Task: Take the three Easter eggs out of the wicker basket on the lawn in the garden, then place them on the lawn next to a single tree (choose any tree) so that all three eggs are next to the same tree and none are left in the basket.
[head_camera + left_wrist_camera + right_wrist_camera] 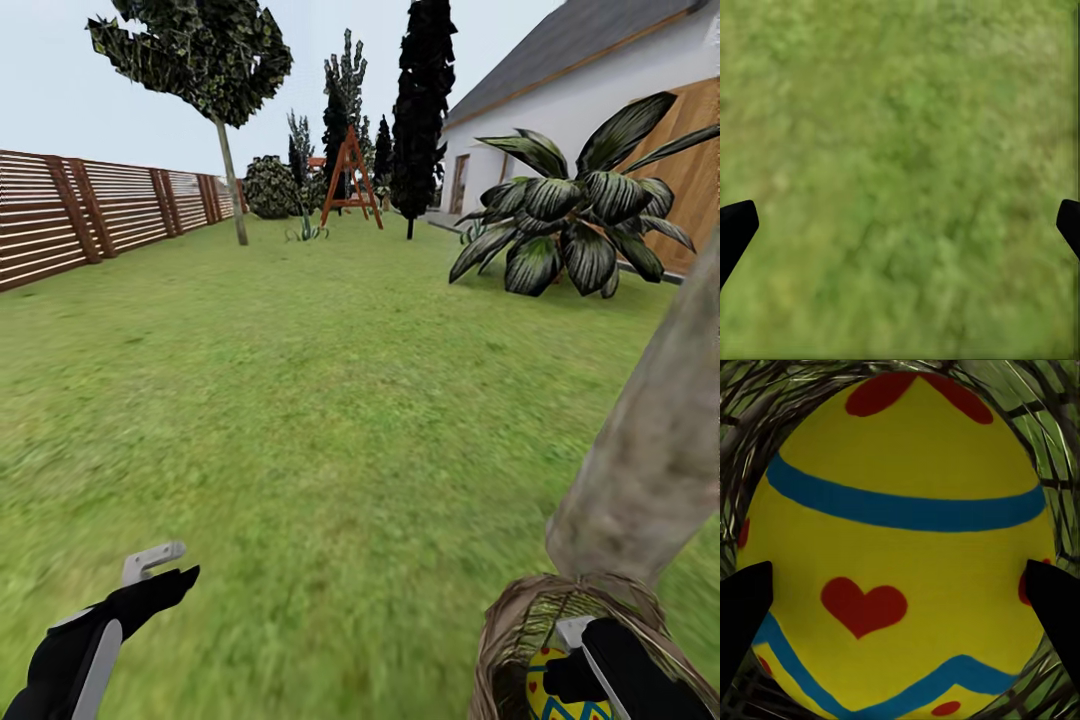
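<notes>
setting: a garden lawn (330, 400) bordered by a brown slat fence (90, 210) and a white house (590, 90), a broad-leaved plant (570, 220) by the wall.
basket: the wicker basket (520, 620) sits on the grass, touching the foot of a mottled tree trunk (660, 440).
egg: a yellow easter egg (900, 540) with blue bands and red hearts lies inside the basket.
right gripper (900, 592): lowered into the basket, fingers spread on either side of the egg, whether they grip it cannot be told.
left gripper (900, 225): wide apart, empty, over bare grass.
</notes>
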You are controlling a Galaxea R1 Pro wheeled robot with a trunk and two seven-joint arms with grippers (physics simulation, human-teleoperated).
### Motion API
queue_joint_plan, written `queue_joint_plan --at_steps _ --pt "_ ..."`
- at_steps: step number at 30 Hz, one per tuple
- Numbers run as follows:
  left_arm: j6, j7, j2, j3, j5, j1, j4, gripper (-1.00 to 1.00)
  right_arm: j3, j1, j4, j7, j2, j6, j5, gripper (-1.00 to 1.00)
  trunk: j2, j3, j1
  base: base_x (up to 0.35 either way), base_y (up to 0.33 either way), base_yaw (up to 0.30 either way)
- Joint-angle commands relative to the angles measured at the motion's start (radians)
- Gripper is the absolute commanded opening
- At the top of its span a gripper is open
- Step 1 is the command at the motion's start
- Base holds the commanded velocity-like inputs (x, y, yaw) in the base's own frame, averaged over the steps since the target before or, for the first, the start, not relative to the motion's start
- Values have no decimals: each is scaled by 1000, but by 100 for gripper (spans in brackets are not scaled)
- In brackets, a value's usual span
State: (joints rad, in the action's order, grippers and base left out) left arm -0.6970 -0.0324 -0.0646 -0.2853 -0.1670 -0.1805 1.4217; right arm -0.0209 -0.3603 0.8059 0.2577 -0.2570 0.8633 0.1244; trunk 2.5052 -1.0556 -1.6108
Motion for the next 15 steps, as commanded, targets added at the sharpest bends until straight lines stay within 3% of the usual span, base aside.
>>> queue_joint_plan --at_steps 1,15 --pt "-6 -3 0 -2 -3 -1 1 100 -2 0 1 8 -1 3 11 -100 0 3 1 -2 0 0" --pt "-6 -4 5 0 -3 -1 0 100 -2 0 1 8 -1 3 9 -100 -3 57 7 0 0 0"
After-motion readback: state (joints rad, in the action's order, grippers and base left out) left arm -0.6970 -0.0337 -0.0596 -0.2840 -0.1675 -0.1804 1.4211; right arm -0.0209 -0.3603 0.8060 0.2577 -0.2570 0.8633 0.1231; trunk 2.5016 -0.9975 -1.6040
